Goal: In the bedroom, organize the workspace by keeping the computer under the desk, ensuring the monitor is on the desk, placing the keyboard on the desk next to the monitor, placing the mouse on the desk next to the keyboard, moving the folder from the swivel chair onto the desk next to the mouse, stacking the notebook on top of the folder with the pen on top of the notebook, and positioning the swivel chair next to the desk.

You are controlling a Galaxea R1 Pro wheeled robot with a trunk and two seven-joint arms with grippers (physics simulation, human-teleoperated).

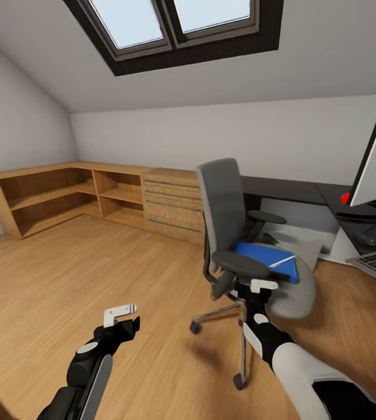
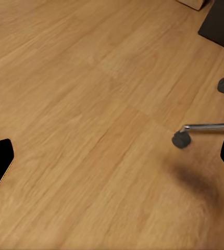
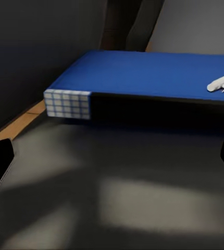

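Pen [image 1: 282,261] lay on the blue folder [image 1: 267,258] on the swivel chair [image 1: 241,242] seat; my right end effector [image 1: 263,286] hung spread beside its front edge, left end effector [image 1: 120,313] spread too.

- floor [image 1: 65,280]: warm wood planks, smooth with a soft sheen
- shelving unit [image 1: 65,195]: matt light wood
- swivel chair [image 1: 225,216]: grey cloth back, matt dark plastic armrests, shiny metal legs
- folder [image 3: 153,73]: smooth matt blue cover
- pen [image 3: 221,82]: smooth white plastic
- desk [image 1: 292,189]: matt dark top
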